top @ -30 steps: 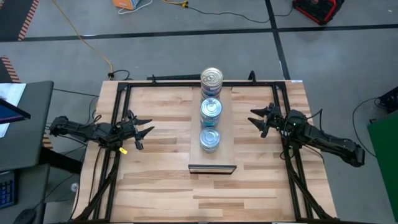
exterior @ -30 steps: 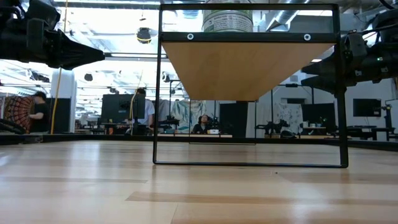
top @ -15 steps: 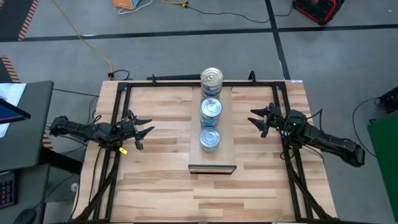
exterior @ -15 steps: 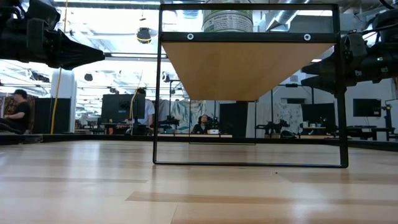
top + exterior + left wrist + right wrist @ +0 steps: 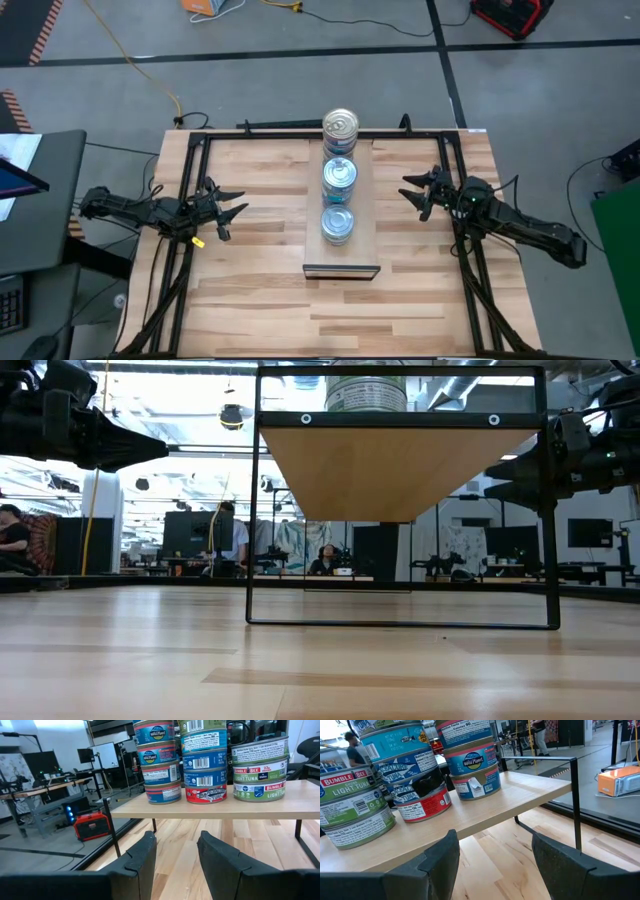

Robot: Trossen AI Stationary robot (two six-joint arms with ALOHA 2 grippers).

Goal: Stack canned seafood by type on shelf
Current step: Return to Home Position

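Note:
Three stacks of canned seafood stand in a row on the raised shelf [image 5: 340, 245]: a far stack [image 5: 340, 125] with a silver-gold top, a middle stack [image 5: 339, 175] and a near stack [image 5: 337, 222] with light-blue tops. In the left wrist view they show as blue-labelled tins [image 5: 159, 762], blue and red tins [image 5: 202, 762] and green-labelled tuna tins [image 5: 259, 767]. My left gripper [image 5: 232, 205] hovers open to the left of the shelf, clear of it. My right gripper [image 5: 412, 193] hovers open to the right of it. Each wrist view shows open fingers, left [image 5: 175, 855] and right [image 5: 492, 855], with nothing between them.
The shelf stands on thin black metal legs [image 5: 252, 510], with bare striped tabletop [image 5: 260, 290] under and around it. A black frame [image 5: 300, 128] runs along the table's far and side edges. People sit in the room behind [image 5: 322, 560].

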